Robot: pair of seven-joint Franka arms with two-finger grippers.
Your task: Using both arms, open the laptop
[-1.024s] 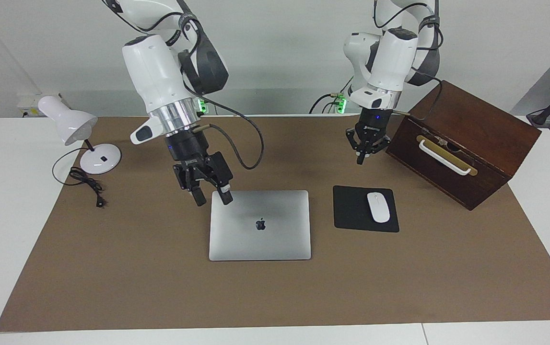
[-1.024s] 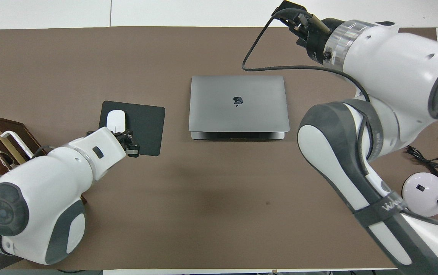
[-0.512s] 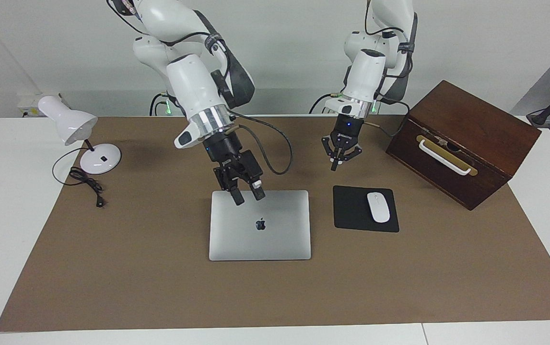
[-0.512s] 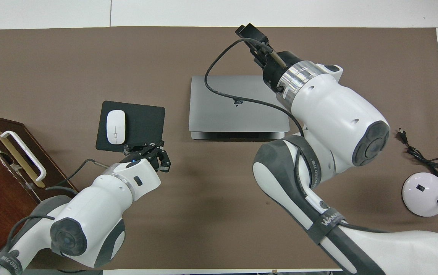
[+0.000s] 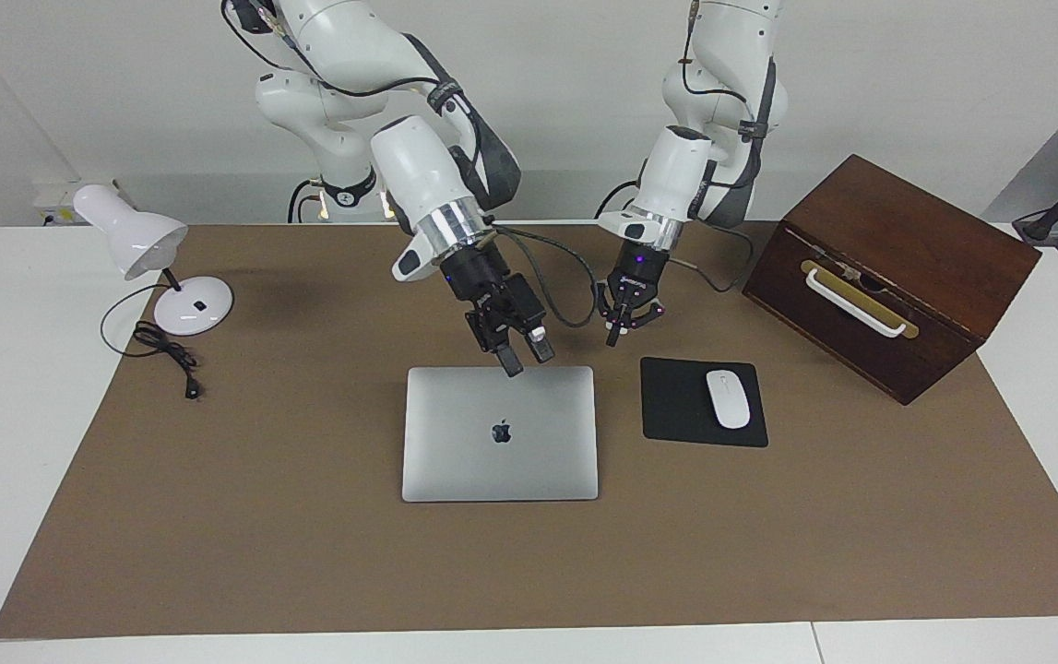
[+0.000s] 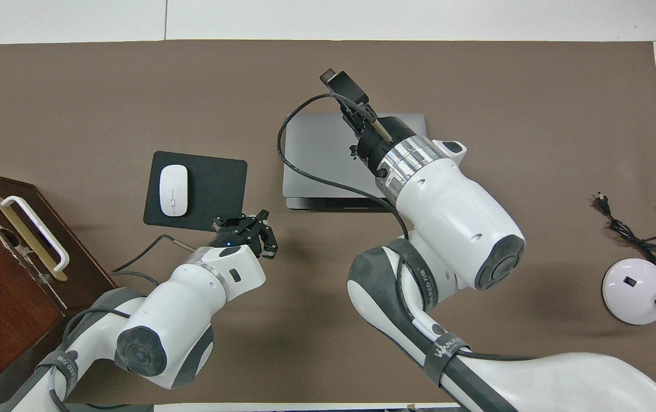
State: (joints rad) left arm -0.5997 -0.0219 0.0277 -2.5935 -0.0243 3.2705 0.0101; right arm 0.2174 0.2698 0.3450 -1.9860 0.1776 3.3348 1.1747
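Silver laptop (image 5: pixel 499 433) one, shut, grippers two

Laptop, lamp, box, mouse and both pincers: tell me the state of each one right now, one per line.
laptop: lid shut, flat on the brown mat.
right pincer: open, in the air over the laptop's edge farthest from the robots.
left pincer: shut, empty, in the air over the mat beside the mouse pad.
mouse: lying on the mouse pad.
wooden box: lid closed.
desk lamp: standing, its plug loose on the mat.
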